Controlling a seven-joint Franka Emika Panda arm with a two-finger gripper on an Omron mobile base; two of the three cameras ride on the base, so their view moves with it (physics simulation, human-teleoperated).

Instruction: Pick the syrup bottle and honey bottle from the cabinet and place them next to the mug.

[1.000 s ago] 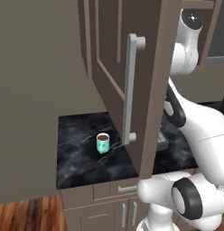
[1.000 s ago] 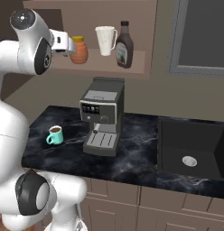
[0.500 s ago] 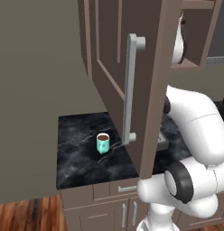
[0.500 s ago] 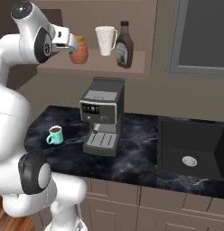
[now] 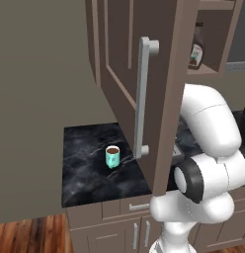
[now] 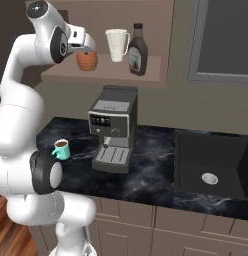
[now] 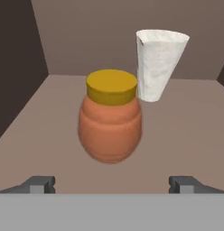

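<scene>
Left base view: the cabinet (image 5: pixel 144 64) door stands open; the mug (image 5: pixel 112 156) sits on the worktop (image 5: pixel 85 168); the syrup bottle (image 5: pixel 196 48) stands on the shelf. Right base view: the claw (image 6: pixel 85 45) is at the honey bottle (image 6: pixel 87 60), with a white pitcher (image 6: pixel 116 45) at 3 o'clock of the bottle. Hand view: the released claw's fingertips (image 7: pixel 39 184) flank the untouched honey bottle.

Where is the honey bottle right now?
The honey bottle stands on the cabinet shelf's left end in the right base view, left of the white cup, just before the open fingers.
</scene>
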